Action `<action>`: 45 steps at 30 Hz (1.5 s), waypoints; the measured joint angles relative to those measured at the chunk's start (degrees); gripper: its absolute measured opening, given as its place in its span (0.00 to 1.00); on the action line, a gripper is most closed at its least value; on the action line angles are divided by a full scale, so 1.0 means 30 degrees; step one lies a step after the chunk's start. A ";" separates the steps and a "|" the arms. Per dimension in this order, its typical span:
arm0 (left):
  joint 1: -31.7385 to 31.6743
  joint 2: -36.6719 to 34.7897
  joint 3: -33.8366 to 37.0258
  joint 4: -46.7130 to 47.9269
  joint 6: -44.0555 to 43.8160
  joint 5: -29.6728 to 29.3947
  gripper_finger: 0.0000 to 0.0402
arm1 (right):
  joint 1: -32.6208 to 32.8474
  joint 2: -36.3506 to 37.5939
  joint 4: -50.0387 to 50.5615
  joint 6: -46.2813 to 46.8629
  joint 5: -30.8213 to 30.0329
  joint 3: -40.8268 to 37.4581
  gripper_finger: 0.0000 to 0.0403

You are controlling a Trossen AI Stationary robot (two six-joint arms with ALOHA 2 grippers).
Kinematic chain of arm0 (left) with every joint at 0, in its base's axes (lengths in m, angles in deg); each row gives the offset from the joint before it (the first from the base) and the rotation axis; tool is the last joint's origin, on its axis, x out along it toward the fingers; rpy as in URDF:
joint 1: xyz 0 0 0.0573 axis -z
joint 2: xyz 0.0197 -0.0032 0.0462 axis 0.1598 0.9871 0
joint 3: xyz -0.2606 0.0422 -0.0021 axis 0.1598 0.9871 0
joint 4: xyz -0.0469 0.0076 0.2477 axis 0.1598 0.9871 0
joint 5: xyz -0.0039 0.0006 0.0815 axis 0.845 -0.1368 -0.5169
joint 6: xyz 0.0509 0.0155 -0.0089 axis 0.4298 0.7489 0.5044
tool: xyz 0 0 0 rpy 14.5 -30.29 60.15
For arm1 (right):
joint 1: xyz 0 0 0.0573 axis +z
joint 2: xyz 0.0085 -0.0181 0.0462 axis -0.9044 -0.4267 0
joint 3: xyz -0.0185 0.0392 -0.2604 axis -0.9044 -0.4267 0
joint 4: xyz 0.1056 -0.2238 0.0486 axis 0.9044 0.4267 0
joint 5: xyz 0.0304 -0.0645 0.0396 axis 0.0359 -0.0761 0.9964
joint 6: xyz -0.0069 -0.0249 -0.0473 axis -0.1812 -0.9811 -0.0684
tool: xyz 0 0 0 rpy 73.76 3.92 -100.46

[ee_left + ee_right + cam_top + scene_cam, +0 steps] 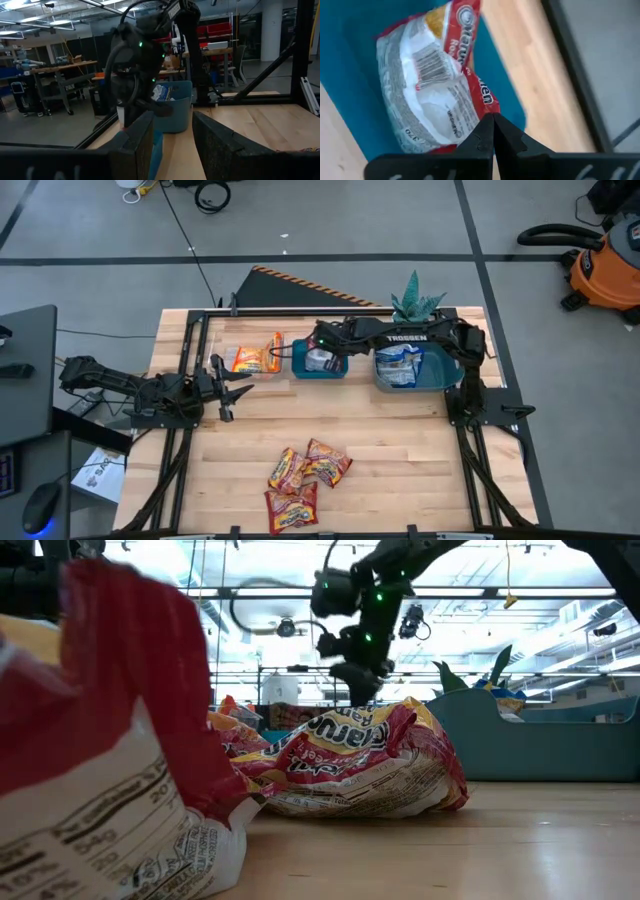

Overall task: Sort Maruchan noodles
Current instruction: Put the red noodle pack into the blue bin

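Maruchan noodles [432, 95]: crinkly red-and-white packet

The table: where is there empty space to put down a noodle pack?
Bare wood lies between the teal bins and the red-and-yellow packets, and on either side of that pile. It is crowded at the far edge: orange packets, both bins, and the right gripper over the smaller one.

A pale wooden table [400, 445] stands on a grey floor [350, 220]. At its far edge sit two teal bins [410, 380], side by side, and a green plant [415, 298] rises just behind the larger one. An orange shop vacuum [605, 265] stands on the floor, well apart from the table.
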 joint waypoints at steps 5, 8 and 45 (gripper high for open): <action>0.0007 -0.0001 0.0000 0.0000 -0.0071 -0.0006 0.35 | -0.0222 0.0001 -0.1234 -0.0080 0.2837 -0.1020 0.04; 0.0002 0.0007 0.0000 0.0000 -0.0073 -0.0003 0.35 | -0.0243 -0.0006 -0.1083 -0.0153 0.3225 -0.1338 0.07; -0.0001 0.0002 0.0000 0.0119 -0.0418 -0.0007 0.35 | -0.1321 0.0215 -0.4882 -0.0234 0.4816 -0.2843 0.21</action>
